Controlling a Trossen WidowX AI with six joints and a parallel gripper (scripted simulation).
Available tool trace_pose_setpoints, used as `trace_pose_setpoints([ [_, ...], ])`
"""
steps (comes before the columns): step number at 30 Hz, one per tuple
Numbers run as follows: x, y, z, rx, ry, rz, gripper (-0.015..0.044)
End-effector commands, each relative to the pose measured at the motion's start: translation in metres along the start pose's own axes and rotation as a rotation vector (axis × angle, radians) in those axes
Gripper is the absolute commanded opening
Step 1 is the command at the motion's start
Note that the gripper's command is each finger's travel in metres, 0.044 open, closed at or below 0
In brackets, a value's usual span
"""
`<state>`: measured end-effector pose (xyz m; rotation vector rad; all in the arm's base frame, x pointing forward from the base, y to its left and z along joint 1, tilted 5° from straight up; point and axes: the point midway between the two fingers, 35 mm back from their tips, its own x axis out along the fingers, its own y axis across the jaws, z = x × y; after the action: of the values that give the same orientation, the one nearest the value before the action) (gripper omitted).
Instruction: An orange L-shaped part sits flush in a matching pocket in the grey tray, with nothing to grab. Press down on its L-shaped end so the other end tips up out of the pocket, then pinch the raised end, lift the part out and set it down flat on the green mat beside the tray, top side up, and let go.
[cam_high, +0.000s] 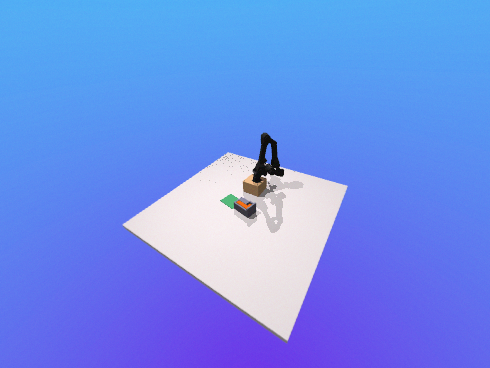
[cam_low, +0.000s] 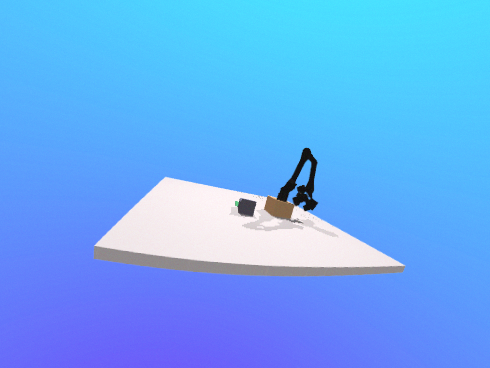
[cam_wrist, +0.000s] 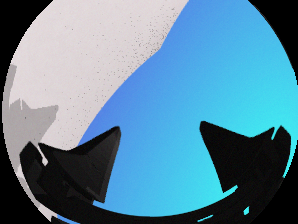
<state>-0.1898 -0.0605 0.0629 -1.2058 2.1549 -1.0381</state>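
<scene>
The orange part (cam_high: 243, 204) lies in the pocket of the grey tray (cam_high: 245, 211) (cam_low: 247, 207), beside the green mat (cam_high: 229, 201) (cam_low: 236, 203). The pincer (cam_wrist: 161, 128), spread and holding nothing, should narrow, then press straight down on the L-shaped end, gently, so the other end rises. The exterior view hides the part; its fit is too small to judge.

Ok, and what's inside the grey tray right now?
The orange part lies in the pocket of the grey tray; its top shows. Its underside and the pocket floor are covered, so can't tell what's there.
</scene>
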Motion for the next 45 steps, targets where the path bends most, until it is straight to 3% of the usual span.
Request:
trace_pose_setpoints([
  [1, -0.001, 0.002, -0.001, -0.007, 0.001, 0.008, 0.0374],
  [9, -0.047, 0.045, -0.027, -0.204, 0.020, 0.270, 0.0180],
  [17, -0.147, 0.091, -0.043, -0.373, -0.077, 0.664, 0.0180],
  [24, -0.255, 0.094, -0.023, -0.406, -0.231, 0.975, 0.0180],
  [35, -0.396, 0.016, 0.073, -0.267, -0.532, 1.298, 0.0180],
  [40, -0.425, -0.041, 0.131, -0.146, -0.663, 1.335, 0.0180],
  [45, -0.430, -0.106, 0.191, -0.004, -0.763, 1.302, 0.0180],
])
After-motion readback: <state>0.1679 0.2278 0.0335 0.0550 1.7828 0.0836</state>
